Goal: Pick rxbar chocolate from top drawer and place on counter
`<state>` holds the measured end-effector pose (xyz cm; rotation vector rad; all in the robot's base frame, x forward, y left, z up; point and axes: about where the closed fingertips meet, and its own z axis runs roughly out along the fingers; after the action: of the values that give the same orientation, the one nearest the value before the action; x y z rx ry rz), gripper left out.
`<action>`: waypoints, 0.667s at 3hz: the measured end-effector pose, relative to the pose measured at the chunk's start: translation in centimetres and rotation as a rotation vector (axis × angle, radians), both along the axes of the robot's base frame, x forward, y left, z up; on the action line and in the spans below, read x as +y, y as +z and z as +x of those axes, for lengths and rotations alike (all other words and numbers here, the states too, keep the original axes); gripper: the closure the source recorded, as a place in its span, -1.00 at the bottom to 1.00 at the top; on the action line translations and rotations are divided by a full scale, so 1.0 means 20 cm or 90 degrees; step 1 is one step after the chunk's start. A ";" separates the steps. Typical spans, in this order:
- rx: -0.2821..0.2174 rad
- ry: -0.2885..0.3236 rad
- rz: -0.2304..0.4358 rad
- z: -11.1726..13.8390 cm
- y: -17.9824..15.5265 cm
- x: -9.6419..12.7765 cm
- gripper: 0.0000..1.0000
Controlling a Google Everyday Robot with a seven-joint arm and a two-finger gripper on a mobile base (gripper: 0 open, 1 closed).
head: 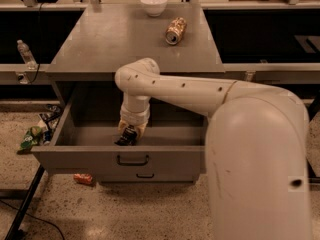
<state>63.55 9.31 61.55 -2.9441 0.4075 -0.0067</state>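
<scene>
Nothing legible, even around the hand (128, 133) inside the top drawer (75, 157).

Top drawer (75, 159) stood open below the counter (115, 39), gripper (131, 132) held down inside it near the front wall — dark rxbar chocolate (125, 139) seen right at its tip, crushed can (175, 31) and white bowl (153, 4) set at the counter's far end.

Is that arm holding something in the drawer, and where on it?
Cannot tell: the gripper is down in the top drawer, right at the dark rxbar chocolate.
</scene>
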 end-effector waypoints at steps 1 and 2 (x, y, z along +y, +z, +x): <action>-0.023 -0.060 0.036 -0.07 0.23 -0.13 1.00; -0.056 -0.102 0.052 -0.12 0.44 -0.23 1.00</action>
<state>61.09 4.80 70.41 -2.8103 0.6145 -0.1357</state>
